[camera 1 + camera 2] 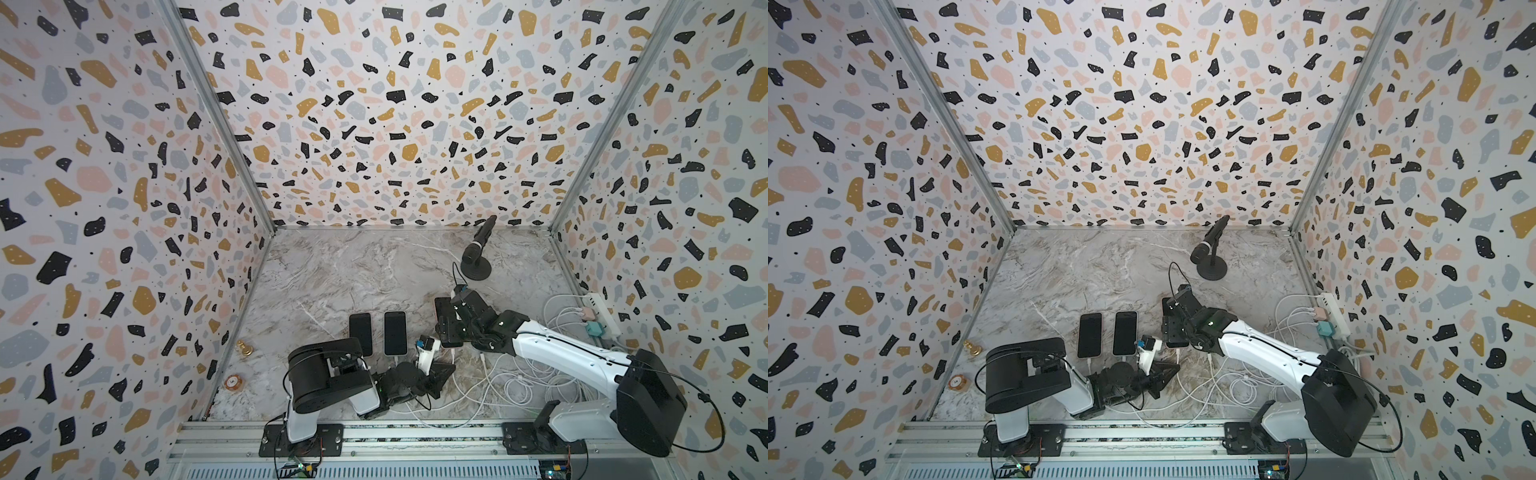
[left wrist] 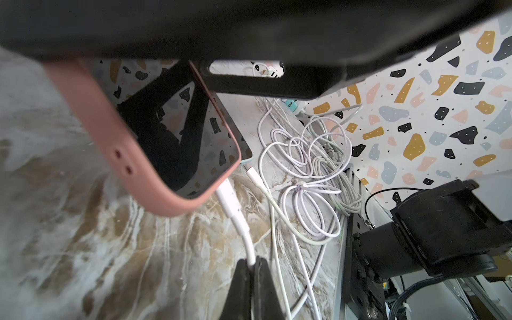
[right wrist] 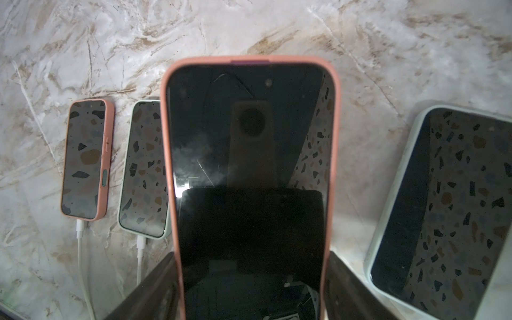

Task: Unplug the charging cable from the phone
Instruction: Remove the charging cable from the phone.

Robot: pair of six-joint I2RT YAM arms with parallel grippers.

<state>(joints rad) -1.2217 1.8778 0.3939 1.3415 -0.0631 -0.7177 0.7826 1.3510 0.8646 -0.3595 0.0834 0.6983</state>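
The white plug [image 2: 225, 194] of the charging cable [image 2: 246, 238] is seated all the way in the bottom port of the pink-cased phone [image 2: 191, 144], with no gap showing. So the actual unplug isn't done yet. The phone looks held up off the marble surface [image 2: 110, 249] at a tilt, out in front of the robot between the two arms.

Grip-wise, the left gripper [image 2: 252, 262] has its fingers [image 2: 239, 288] pinched together on the cable itself. That's a little way behind the plug, not on the hard plug body. The right gripper [image 3: 250, 277] has its fingers [image 3: 151, 288] spread wide and clamped on the phone's two long edges.

How I'd do it: pull straight back along the plug's axis, in line with the phone's length, with no sideways yank. The pinch is on soft cable, so it could stretch or slip before the plug lets go. Slow, steady tension seems the way, with the right side holding firm or easing the opposite way. Pull at any angle and I'd expect the plug to bind in the port.

Watch the neighbours too. A mint-cased phone [image 2: 246, 162] lies just beside it on the surface, and the tangle of loose white cables [image 2: 313, 171] sits near the pull path. Two other phones [image 3: 86, 158] are off to the side, each with its own cable in.
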